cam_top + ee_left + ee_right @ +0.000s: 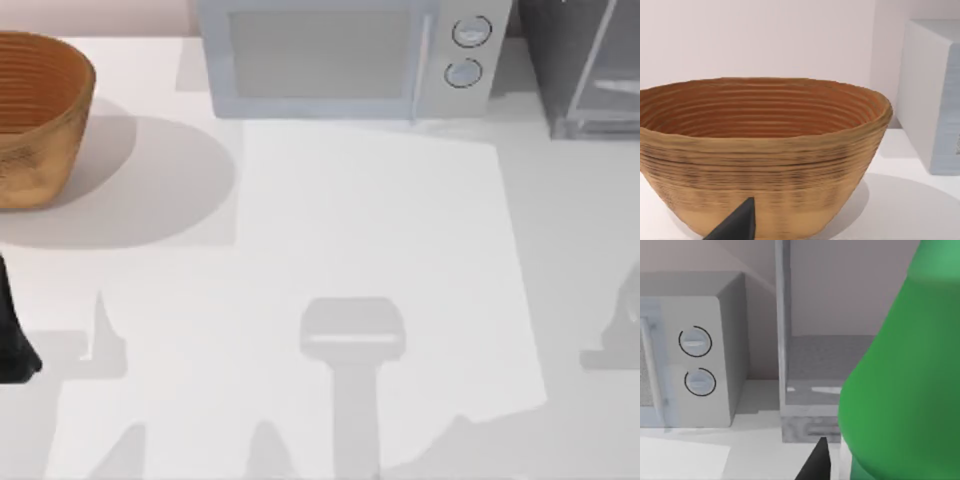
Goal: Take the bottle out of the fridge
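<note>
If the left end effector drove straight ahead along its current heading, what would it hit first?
Most likely the brown ribbed woven basket: in the left wrist view its outer wall sits squarely ahead of the dark fingertip of the left end effector. How much gap remains is unclear.

The left arm (12,330) sits low beside the basket (35,115). The right tool's fingertip (816,462) lies just beside the bottle (900,390).

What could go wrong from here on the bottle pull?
1. The bottle sits very close to the right wrist camera, hiding much of the fridge; it could clip the fridge's frame.
2. The microwave stands just beside the fridge, so a leftward swing risks hitting it.
</note>
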Robot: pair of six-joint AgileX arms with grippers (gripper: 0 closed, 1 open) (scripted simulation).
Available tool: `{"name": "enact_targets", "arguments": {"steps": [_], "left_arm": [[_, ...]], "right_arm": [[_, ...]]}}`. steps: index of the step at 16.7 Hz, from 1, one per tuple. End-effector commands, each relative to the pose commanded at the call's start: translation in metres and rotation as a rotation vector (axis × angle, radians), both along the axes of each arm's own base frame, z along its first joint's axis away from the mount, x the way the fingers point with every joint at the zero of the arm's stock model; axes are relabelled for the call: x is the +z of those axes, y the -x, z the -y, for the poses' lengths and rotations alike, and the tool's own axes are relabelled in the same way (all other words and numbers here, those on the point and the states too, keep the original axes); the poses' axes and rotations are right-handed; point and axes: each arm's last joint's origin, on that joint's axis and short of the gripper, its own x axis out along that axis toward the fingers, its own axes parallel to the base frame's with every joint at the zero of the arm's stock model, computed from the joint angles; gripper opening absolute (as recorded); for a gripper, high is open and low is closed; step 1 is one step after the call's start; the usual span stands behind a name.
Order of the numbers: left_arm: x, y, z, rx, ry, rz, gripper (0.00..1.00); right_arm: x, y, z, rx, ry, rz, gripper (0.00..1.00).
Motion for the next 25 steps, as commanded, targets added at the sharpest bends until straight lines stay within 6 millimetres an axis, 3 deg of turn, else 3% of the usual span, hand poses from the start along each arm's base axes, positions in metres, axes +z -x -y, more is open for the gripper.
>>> {"name": "enact_targets", "arguments": {"steps": [6,12,19,25], "left_arm": [[0.000,0.000,0.000,0.000,0.000,0.000,1.00],[0.000,0.000,0.000,0.000,0.000,0.000,1.00],[0.000,0.000,0.000,0.000,0.000,0.000,1.00],[0.000,0.000,0.000,0.000,0.000,0.000,1.00]], "right_arm": [[0.017,-0.031,-0.032,-0.005,-0.013,-0.021,0.00],[-0.003,-0.062,-0.097,-0.006,0.016,-0.097,0.00],[-0.031,-0.060,-0.162,-0.001,0.007,-0.073,0.00],[-0.037,-0.058,-0.173,0.000,0.003,-0.067,0.00]]}}
